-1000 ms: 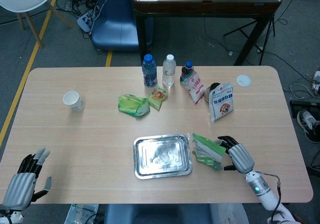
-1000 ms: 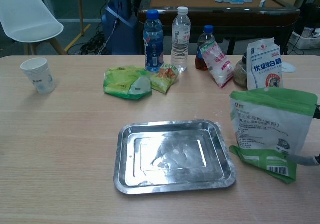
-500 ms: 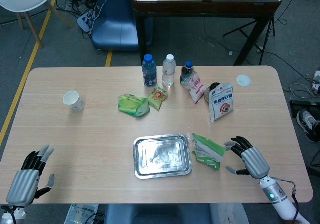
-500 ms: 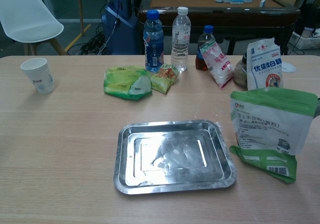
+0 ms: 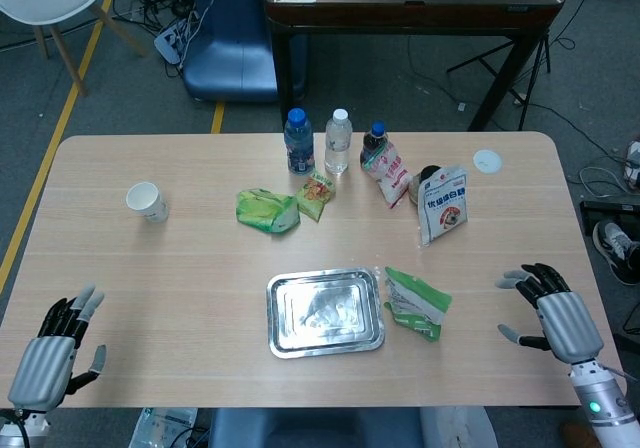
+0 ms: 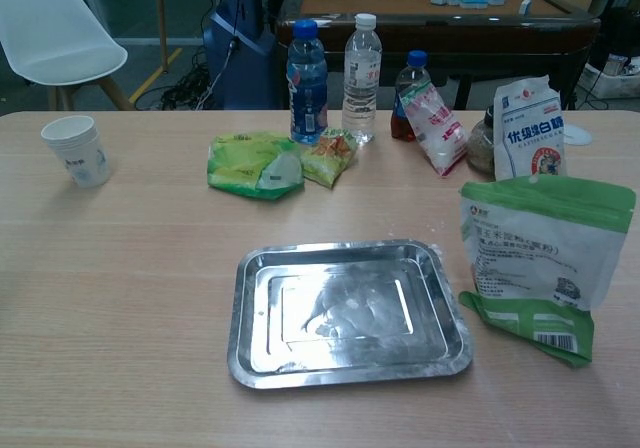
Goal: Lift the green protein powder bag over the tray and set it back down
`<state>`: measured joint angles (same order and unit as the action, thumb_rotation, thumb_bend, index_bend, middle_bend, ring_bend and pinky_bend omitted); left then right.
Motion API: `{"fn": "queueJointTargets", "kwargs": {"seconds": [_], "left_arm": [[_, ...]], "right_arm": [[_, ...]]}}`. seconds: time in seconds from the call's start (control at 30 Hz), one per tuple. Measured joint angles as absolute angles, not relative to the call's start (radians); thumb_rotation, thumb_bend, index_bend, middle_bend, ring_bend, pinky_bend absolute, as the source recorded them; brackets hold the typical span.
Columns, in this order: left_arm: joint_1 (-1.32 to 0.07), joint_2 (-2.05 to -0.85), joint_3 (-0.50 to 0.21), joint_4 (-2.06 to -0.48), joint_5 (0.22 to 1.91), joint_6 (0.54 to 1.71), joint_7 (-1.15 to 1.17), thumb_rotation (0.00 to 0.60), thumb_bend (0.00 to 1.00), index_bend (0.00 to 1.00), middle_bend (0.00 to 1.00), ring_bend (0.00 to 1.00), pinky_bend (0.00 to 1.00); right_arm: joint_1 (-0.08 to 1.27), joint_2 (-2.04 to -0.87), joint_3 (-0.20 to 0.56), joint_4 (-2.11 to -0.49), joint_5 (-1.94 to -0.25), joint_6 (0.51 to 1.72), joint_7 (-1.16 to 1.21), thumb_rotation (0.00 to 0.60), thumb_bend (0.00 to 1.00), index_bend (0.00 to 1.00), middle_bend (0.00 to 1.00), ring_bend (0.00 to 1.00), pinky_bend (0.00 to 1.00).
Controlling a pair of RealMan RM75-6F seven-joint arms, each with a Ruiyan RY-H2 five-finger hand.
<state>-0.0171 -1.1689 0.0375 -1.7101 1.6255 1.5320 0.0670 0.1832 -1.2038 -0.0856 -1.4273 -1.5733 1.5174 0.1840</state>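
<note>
The green protein powder bag (image 5: 416, 303) stands upright on the counter (image 5: 180, 278) just beside the tray (image 5: 324, 311), at its three o'clock, which suggests it is already set back down. The right robot hand (image 5: 548, 313) hovers well apart at the bag's three o'clock, fingers spread and empty. The left robot hand (image 5: 55, 346) sits at the counter's seven o'clock edge, also spread and holding nothing, apparently parked out of the way. Only the head view shows either hand; the chest view instead shows the bag's printed front and folded base.
</note>
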Motion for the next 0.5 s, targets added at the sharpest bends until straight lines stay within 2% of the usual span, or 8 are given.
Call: {"fn": "queueJointTargets", "kwargs": {"seconds": [0.2, 0.5], "left_arm": [[-0.019, -1.168, 0.039, -1.718, 1.633, 1.533, 0.075, 0.6, 0.46, 0.05, 0.0, 0.06, 0.01], [-0.02, -1.175, 0.033, -1.7, 1.626, 1.537, 0.101, 0.6, 0.46, 0.05, 0.0, 0.06, 0.01]], "right_arm": [[0.152, -1.127, -0.07, -1.514, -1.548, 1.515, 0.15, 0.6, 0.15, 0.32, 0.28, 0.16, 0.12], [0.135, -1.081, -0.061, -1.568, -1.558, 1.507, 0.138, 0.6, 0.15, 0.32, 0.28, 0.16, 0.12]]}}
